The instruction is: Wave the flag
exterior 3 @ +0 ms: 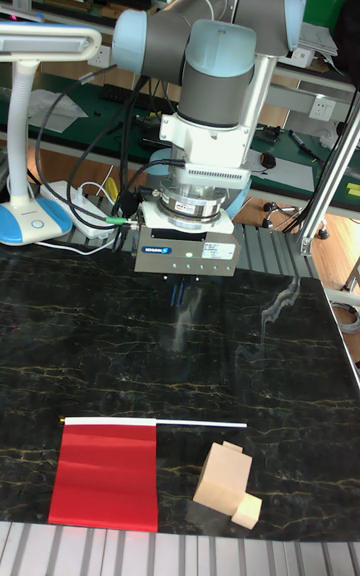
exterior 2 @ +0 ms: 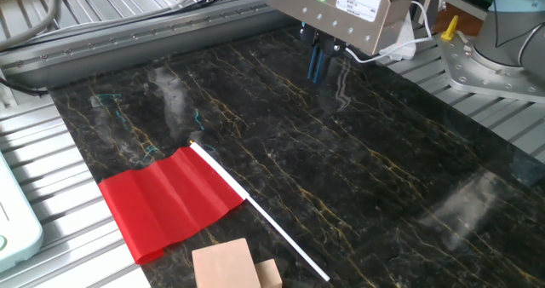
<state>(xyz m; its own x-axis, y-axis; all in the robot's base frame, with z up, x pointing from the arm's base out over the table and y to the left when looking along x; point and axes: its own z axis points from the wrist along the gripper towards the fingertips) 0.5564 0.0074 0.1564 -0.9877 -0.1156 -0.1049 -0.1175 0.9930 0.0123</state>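
Observation:
The flag (exterior 2: 170, 201) lies flat on the dark marble table (exterior 2: 366, 169) near its front left edge. Its red cloth is rippled, and its thin white stick (exterior 2: 272, 226) runs out toward the front right. The tall fixed view shows the flag (exterior 3: 105, 476) at the front left too, with the stick (exterior 3: 200, 424) along its top edge. My gripper (exterior 2: 318, 64) hangs above the back of the table, far from the flag. Its blue fingers (exterior 3: 183, 289) point down, close together, with nothing between them.
Pale wooden blocks (exterior 2: 226, 267) sit at the front edge beside the stick, and also appear as blocks (exterior 3: 225, 476) in the tall view. A white desk lamp (exterior 3: 35, 216) stands at the back left. Metal rails (exterior 2: 51, 152) border the table, and a white object (exterior 2: 13, 228) lies at the left.

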